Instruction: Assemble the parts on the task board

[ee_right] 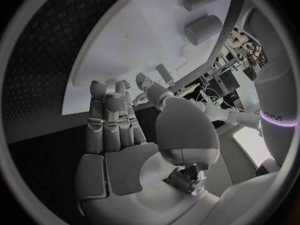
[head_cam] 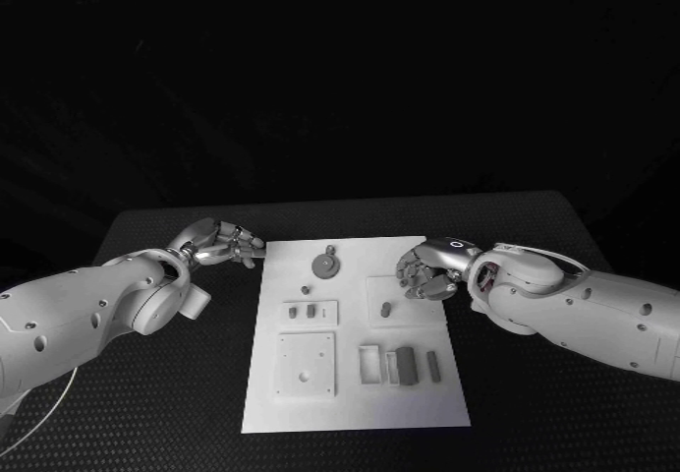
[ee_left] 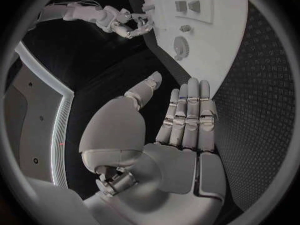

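The white task board point(head_cam: 355, 393) lies in the middle of the black table. On it are grey parts: a round gear-like piece point(head_cam: 327, 264) near the far edge, two small pieces point(head_cam: 302, 312), a short peg point(head_cam: 385, 309), a square plate point(head_cam: 307, 364) and upright blocks point(head_cam: 406, 365) near the front. My left hand point(head_cam: 220, 243) hovers just off the board's far left corner; its fingers point(ee_left: 187, 115) are straight and hold nothing. My right hand point(head_cam: 429, 270) is over the board's right edge, beside the peg, fingers point(ee_right: 112, 120) apart and holding nothing. The board point(ee_right: 137, 45) lies between them.
Black textured table point(head_cam: 538, 413) surrounds the board on all sides, with free room left and right of it. In the left wrist view the board point(ee_left: 219, 60), the gear piece point(ee_left: 180, 46) and my right hand point(ee_left: 128, 25) lie ahead of the palm.
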Robot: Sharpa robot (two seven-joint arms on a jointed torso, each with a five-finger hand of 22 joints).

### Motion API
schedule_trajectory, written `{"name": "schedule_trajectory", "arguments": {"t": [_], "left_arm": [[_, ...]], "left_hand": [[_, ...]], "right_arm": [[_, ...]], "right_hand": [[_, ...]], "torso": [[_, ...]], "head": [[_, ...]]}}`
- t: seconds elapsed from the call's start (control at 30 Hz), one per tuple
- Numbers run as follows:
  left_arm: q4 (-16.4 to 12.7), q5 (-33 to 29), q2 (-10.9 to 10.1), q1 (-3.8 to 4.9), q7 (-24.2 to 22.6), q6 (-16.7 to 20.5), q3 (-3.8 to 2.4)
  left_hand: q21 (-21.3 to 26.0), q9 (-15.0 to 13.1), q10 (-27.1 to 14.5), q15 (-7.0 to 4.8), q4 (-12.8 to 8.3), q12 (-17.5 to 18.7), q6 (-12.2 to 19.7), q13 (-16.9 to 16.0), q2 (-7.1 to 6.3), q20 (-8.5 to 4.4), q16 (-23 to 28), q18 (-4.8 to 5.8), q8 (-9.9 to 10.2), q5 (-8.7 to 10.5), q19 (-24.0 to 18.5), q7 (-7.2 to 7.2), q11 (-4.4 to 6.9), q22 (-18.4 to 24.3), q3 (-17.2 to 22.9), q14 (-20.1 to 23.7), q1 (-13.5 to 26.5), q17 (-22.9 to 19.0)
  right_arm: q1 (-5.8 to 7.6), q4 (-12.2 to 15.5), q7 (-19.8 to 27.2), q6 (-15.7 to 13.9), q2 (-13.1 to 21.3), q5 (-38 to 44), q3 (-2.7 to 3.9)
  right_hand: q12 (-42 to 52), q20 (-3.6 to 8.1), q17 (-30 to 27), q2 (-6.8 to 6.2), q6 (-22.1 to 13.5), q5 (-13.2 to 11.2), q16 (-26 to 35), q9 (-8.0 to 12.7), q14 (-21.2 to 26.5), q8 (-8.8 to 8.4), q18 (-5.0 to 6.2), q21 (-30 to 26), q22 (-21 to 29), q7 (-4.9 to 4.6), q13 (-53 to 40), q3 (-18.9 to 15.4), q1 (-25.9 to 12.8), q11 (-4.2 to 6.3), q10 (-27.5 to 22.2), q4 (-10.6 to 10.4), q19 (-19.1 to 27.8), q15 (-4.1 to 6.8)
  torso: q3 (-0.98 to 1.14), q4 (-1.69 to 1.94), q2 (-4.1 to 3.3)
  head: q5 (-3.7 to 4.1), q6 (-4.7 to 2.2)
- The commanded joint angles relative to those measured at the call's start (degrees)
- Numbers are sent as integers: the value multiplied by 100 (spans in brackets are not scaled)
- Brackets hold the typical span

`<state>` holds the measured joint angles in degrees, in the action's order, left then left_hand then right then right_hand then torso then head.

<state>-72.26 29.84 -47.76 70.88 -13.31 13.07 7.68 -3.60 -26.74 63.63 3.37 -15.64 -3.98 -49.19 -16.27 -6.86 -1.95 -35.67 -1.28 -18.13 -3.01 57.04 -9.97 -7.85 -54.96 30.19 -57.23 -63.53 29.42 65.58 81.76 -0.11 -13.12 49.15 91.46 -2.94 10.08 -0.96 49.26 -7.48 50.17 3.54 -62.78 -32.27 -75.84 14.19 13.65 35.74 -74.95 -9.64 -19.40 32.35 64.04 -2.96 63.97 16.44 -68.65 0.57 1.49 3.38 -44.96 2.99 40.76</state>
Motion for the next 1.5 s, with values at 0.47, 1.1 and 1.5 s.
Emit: {"name": "schedule_trajectory", "arguments": {"t": [0.47, 1.1, 1.5], "left_arm": [[16, -24, 18, 4, -1, -60, -2], [20, -20, 36, 4, 42, -90, -2], [16, -19, 43, 4, 62, -115, -2]], "left_hand": [[-33, -2, -4, -15, -4, -7, 47, 42, -8, -26, 50, 16, -33, 12, 107, -34, -32, 65, -45, -110, 37, 81], [-30, 3, -10, -25, 29, -5, 68, 74, -9, -37, 87, 19, -25, 12, 148, -43, -36, 112, -68, -143, 73, 137], [-26, 6, -18, -25, 37, -2, 79, 87, -13, -39, 105, 22, -21, 12, 149, -48, -40, 130, -75, -145, 82, 154]], "right_arm": [[-85, 143, -296, -287, 24, 612, -3], [-135, 154, -397, -506, -49, 755, -26], [-167, 125, -438, -430, -135, 876, -43]], "right_hand": [[-622, 9, -175, -28, 187, -20, -157, 132, 164, -6, 135, 95, -113, 15, 660, 196, 208, -552, -689, 17, 154, -244], [-347, -76, -415, 3, 108, -22, -340, 392, 322, -101, 135, 71, -127, -50, 937, 765, 224, -426, -135, -53, 232, -128], [-238, -21, -490, -3, 287, -22, -459, 415, 239, 15, 135, 190, -127, 22, 814, 773, 157, -286, 260, -71, 161, 8]], "torso": [[0, -5, -1], [0, -3, -3], [0, 2, -3]], "head": [[12, 17], [16, 31], [26, 36]]}}
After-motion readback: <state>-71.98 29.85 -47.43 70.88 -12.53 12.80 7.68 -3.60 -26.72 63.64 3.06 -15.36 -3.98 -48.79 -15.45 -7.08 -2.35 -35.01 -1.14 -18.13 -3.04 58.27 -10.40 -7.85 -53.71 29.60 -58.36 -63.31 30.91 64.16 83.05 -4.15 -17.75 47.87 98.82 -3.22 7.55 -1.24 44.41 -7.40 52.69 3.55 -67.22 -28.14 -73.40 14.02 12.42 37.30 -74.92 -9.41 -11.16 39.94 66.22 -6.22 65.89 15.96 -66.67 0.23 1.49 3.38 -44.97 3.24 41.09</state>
